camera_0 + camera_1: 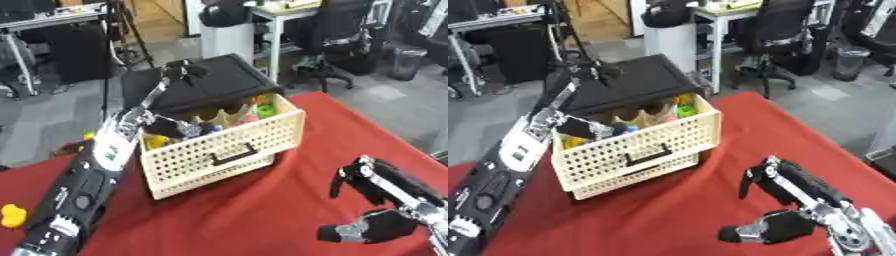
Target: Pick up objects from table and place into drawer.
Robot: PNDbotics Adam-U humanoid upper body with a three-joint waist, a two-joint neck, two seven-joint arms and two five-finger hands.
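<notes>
Status: mostly loaded, not finished.

- Drawer point(223, 150), cream, perforated, black handle, is pulled open on the red counter point(262, 210). It slides out from under a black cabinet point(210, 82).
- Left robot hand point(175, 127) is over the back-left part of the open drawer, just behind the front wall. Fingers are spread open, holding nothing. Judging by position this is the drop step, with no item in the hand.
- Already inside, to the right of that hand: several small coloured objects point(262, 107), yellow, green and a bit of pink, piled toward the far right corner. A yellow piece also shows just below the hand, against the front wall.
- Right robot hand point(785, 200) sits idle, well apart from the drawer, low at the right over bare cloth. Fingers bent in a relaxed claw, thumb out, holding nothing.
- Left to do: a yellow toy point(12, 215) lies on the counter far to the left of the left arm, near the edge. Another small yellow thing point(88, 135) shows just beyond the left forearm; too small to identify.
- My estimate: at least one, maybe two picks remain. The toy lies on the left arm's side.
- Drawer is open; the task doesn't ask for it to be closed.
</notes>
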